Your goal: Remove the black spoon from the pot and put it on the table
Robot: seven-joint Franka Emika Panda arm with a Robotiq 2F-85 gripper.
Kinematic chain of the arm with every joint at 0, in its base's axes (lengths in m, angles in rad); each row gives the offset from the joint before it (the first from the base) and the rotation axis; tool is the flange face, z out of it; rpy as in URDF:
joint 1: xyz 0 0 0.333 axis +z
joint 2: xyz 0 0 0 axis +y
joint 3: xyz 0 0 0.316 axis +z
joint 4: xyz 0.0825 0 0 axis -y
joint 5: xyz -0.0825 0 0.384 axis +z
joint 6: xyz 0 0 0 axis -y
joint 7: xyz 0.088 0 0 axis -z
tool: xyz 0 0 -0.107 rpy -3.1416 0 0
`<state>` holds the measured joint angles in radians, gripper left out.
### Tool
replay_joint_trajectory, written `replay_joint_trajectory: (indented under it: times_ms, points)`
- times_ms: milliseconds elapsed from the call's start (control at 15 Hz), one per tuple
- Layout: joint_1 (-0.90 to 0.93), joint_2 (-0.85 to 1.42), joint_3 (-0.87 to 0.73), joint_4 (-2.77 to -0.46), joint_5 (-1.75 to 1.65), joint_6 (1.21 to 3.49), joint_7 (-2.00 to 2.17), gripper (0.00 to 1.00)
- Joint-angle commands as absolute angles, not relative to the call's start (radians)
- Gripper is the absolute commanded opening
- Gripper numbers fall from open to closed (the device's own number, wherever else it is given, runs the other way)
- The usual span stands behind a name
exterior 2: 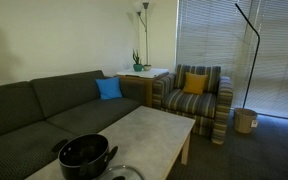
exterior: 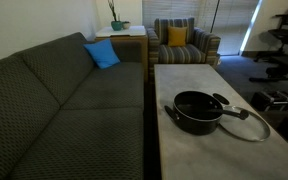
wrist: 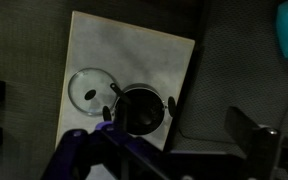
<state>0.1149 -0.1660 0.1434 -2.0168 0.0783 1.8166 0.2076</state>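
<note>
In an exterior view the long, light grey tabletop stands just beside a dark sofa. The pot sits upright on the tabletop toward its near end, with its top uncovered. A round glass lid lies flat just beside the pot; whether the two touch cannot be told. A slim dark bar reaching from the pot's rim across the lid looks like the black spoon, and its bowl end is lost against the pot's black inside. A blue cushion rests on the sofa. Beyond the tabletop stands a striped armchair with a yellow cushion, beside a small wooden side table that carries a plant. In an exterior view the pot sits low in the picture on the tabletop, with the lid's rim just showing beside it. The spoon is too dark to pick out here. Behind are the sofa, the armchair, a floor lamp and closed blinds. The wrist view looks straight down from well above the tabletop. There the pot and the lid lie side by side, with a short dark stub at the pot's rim between them. The gripper shows along the lower edge as a blurred purple and dark shape, well apart from the pot. Its jaws are spread wide with nothing between them.
</note>
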Motion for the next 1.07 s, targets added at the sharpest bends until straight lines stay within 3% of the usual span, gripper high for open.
replay_joint_trajectory:
  times_ms: [0,600,667,1000]
  points:
    - [0.112,-0.030,0.125,-1.917,0.095,1.790,0.108,1.00]
    - [0.104,0.282,0.102,-1.648,-0.008,1.456,-0.121,1.00]
    - [0.111,0.207,0.105,-1.739,0.007,1.539,-0.070,1.00]
    - [0.109,0.276,0.102,-1.672,-0.001,1.487,-0.098,1.00]
